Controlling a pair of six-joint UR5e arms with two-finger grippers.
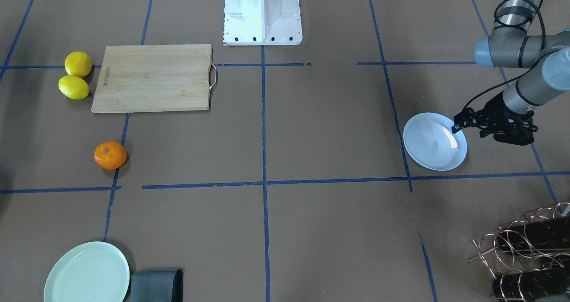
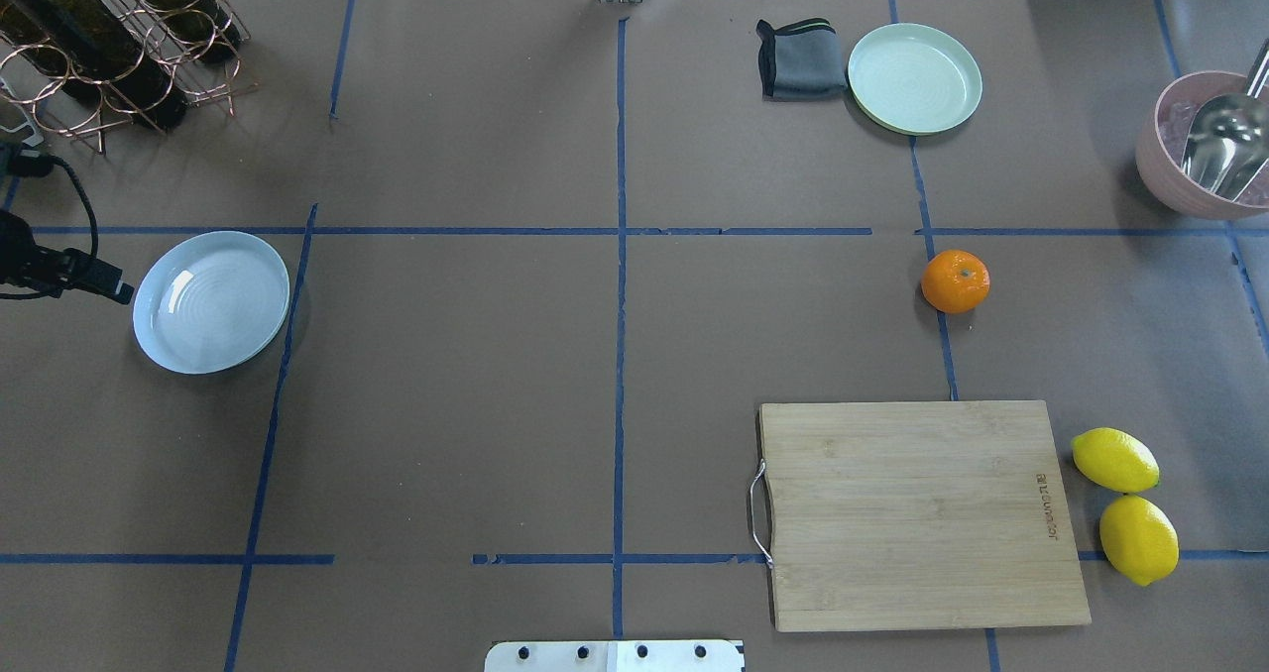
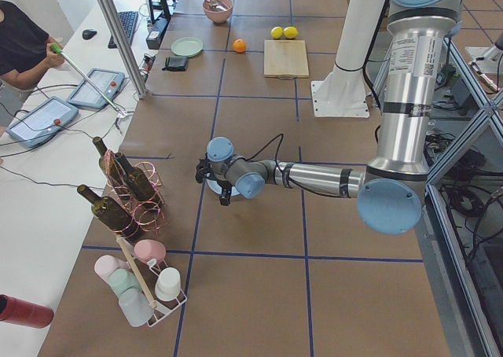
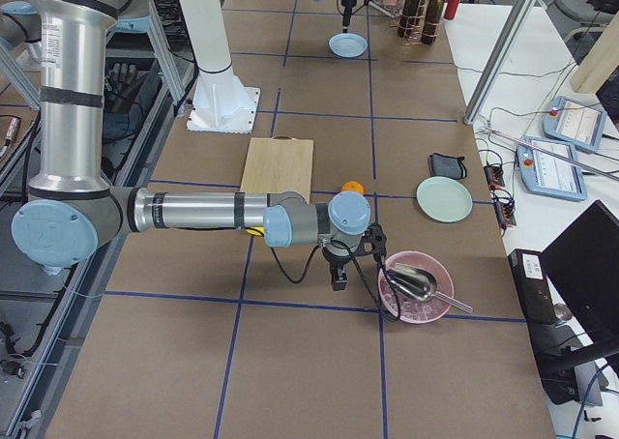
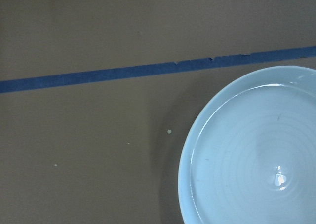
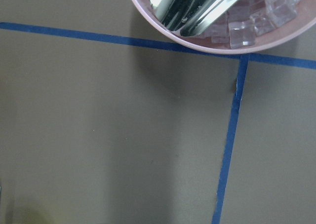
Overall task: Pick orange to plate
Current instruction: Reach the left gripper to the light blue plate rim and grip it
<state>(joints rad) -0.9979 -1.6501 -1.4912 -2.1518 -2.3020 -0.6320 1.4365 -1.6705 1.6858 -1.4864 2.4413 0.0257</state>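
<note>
Sitting alone on the brown desk [image 2: 496, 404], right on a blue tape line [image 2: 949, 355], stem dot up: the orange [image 2: 956, 281]; on the robot's right half, between the bamboo cutting board [image 2: 917, 513] and the mint-green plate [image 2: 914, 78], touching neither. Lying far across the desk on the robot's left half, well apart from the orange: the pale bluish-white plate [image 2: 211, 301], glossy, faintly ringed. Reaching in low from the outer side, the left arm [image 1: 525, 92], with the left jaws just beside the plate's rim; wide open; touching the rim or not, cannot tell; only part of the plate and a strip of tape in the left wrist view. Hanging tips-down near the pink bowl [image 2: 1180, 171] in the right side view, the right jaws; wide open. Holding a metal scoop [image 2: 1224, 147] and clear ice cubes [image 6: 276, 12], that bowl. Two lemons [image 2: 1114, 460] close together beside the board; grey cloth [image 2: 801, 58] against the mint-green plate; bottle rack [image 2: 109, 48] at the far left corner.
</note>
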